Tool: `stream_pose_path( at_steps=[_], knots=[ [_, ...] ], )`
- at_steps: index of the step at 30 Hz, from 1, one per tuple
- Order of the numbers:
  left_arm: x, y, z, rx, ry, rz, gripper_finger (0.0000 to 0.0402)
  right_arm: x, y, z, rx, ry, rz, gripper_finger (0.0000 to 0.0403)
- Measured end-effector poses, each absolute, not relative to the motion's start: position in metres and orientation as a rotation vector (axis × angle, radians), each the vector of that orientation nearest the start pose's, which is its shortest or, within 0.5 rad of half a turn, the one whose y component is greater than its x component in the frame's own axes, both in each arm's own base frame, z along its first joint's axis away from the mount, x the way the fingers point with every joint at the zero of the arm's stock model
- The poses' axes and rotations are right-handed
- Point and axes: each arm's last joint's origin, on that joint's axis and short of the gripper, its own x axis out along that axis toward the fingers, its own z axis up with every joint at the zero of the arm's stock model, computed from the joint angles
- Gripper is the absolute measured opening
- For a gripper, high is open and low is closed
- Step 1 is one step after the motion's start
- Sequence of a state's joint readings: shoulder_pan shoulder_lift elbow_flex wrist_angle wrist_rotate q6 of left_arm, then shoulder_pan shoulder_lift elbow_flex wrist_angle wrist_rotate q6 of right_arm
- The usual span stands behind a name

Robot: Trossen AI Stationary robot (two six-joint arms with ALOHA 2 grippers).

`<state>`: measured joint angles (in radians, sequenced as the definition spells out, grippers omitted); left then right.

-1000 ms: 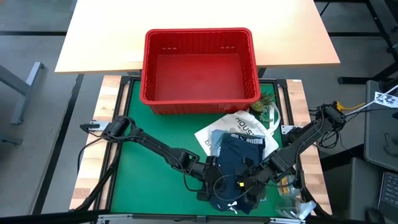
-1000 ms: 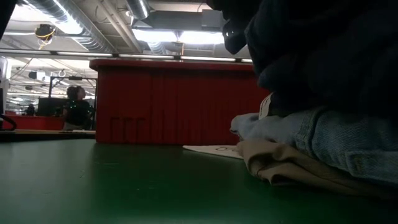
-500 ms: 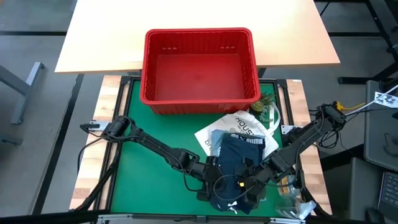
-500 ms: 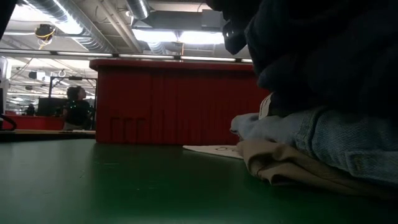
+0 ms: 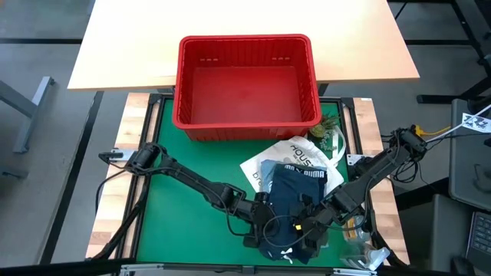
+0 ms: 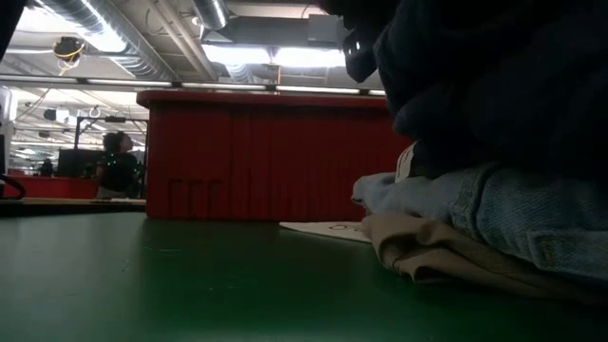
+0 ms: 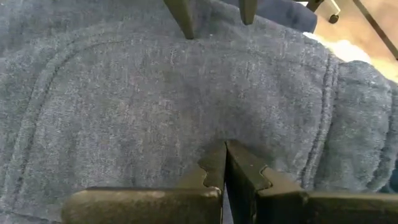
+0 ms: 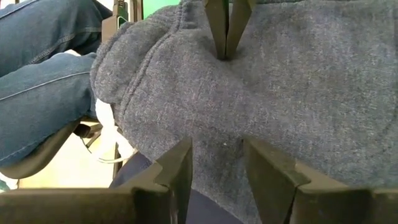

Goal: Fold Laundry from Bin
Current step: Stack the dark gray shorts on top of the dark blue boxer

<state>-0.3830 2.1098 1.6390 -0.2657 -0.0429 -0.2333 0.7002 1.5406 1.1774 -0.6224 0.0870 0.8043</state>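
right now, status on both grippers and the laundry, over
Left gripper shut, pinching navy shorts. Right gripper open, fingers pressed on same fabric. Red bin empty; shorts sit on pile over white tote bag. Nothing blocking.

Red bin (image 5: 247,80); navy shorts (image 5: 295,195); green mat (image 5: 184,222).

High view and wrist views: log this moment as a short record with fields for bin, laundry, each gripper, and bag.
bin: red basket, nothing inside, at the far side of the green mat
laundry: heaped on the mat's near right, navy shorts on top
left gripper: shut, tips pressed on the navy fabric
right gripper: jaws apart, on the same fabric facing the left one
bag: white tote bag lying under the heap, beside the bin
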Motion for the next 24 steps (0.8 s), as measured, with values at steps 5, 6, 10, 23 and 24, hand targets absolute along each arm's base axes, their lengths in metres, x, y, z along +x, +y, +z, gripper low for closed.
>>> stream_pose_path(
  at_steps=[5,6,10,23,24],
  knots=[
    [0.4406,-0.1751,0.2091,-0.071,0.733,-0.239,0.0002,0.2431,0.2014,0.2559,0.340,1.066,0.153,0.0143],
    [0.4409,-0.1752,0.2095,-0.072,0.729,-0.240,0.0002,0.2431,0.2014,0.2559,0.340,1.066,0.152,0.0143],
    [0.4411,-0.1753,0.2097,-0.072,0.726,-0.240,0.0002,0.2432,0.2014,0.2559,0.340,1.065,0.151,0.0143],
    [0.4414,-0.1754,0.2101,-0.074,0.721,-0.241,0.0002,0.2432,0.2014,0.2559,0.340,1.065,0.151,0.0143],
    [0.4416,-0.1754,0.2103,-0.075,0.718,-0.241,0.0002,0.2432,0.2014,0.2559,0.340,1.065,0.151,0.0143]
  ],
)
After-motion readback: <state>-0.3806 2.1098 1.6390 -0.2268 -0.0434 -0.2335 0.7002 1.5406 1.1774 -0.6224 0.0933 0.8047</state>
